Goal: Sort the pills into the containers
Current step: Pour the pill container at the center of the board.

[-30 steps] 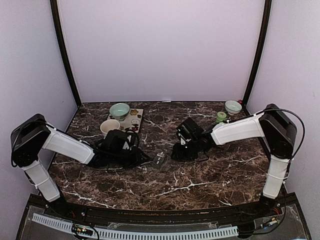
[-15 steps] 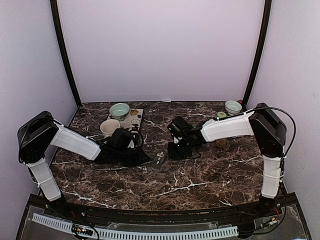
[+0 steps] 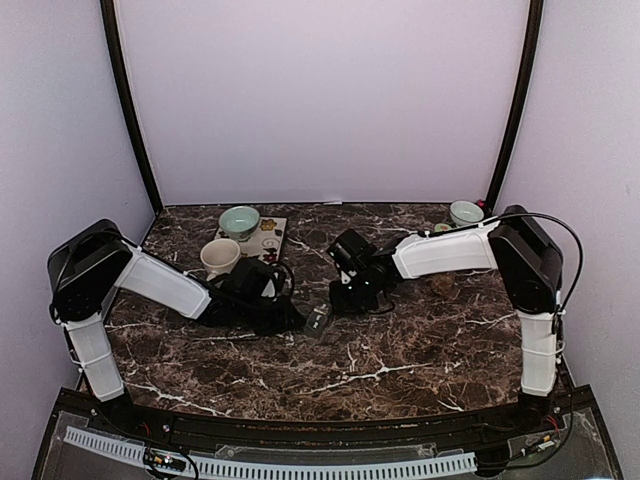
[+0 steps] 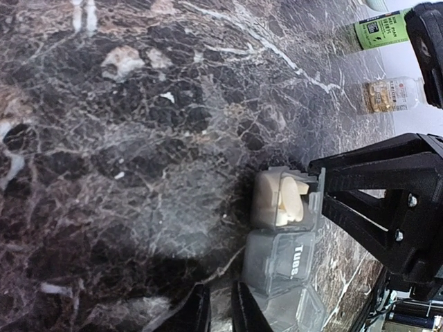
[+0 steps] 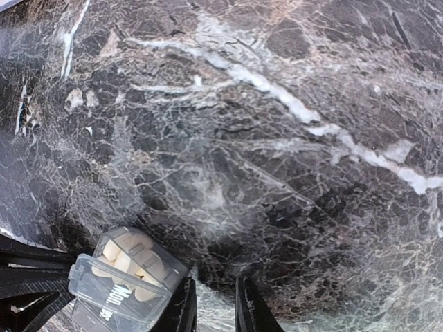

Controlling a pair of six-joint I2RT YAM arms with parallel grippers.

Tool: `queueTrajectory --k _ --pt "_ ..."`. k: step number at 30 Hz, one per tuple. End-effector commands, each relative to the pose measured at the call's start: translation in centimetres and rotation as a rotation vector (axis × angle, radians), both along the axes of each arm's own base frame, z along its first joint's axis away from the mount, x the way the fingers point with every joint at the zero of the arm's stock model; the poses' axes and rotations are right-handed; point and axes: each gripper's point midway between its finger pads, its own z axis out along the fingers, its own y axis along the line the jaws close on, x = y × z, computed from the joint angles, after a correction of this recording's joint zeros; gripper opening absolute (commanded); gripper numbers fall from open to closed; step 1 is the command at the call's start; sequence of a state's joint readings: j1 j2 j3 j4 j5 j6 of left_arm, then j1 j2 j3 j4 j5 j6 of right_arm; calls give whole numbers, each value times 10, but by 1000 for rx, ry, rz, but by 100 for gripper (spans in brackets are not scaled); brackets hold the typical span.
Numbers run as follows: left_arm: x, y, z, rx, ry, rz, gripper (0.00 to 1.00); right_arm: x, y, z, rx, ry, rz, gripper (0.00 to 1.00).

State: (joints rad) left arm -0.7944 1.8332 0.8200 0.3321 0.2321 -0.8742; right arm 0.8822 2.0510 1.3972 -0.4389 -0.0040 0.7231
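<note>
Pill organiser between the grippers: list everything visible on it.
The organiser is a low strip of joined square cells, translucent grey plastic, flat on the marble table between the left gripper and right gripper. Lids read Mon and Tues. The Mon end cell holds pale pills, lid seemingly ajar. Contact with either gripper is unclear.

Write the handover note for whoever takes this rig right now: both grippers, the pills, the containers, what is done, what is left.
Left gripper: fingers slightly apart, right beside the container strip; no clear grip on it.
Right gripper: fingers slightly apart, nothing between them, at the strip's Mon end.
Strip lies mid-table between the arms.
Done: Mon compartment holds pale pills, lid ajar.
Left: Tues compartment is closed and looks empty; the rest is hard to see. A clear bottle of tan pieces sits farther off.
</note>
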Motion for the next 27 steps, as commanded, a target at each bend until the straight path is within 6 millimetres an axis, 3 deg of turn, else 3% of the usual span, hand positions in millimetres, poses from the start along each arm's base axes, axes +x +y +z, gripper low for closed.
queueTrajectory --k 1,17,22,27 --pt "-9 -4 -6 -8 26 -41 15 -5 9 -8 -8 21 33 21" --pt "-21 -14 -3 -53 35 -68 15 -4 23 -5 13 17 79 22" --pt "-21 -11 -1 -51 28 -55 16 -3 12 -4 -18 2 61 32" --pt "-21 -6 -1 -40 22 -44 16 2 5 12 2 -39 43 43"
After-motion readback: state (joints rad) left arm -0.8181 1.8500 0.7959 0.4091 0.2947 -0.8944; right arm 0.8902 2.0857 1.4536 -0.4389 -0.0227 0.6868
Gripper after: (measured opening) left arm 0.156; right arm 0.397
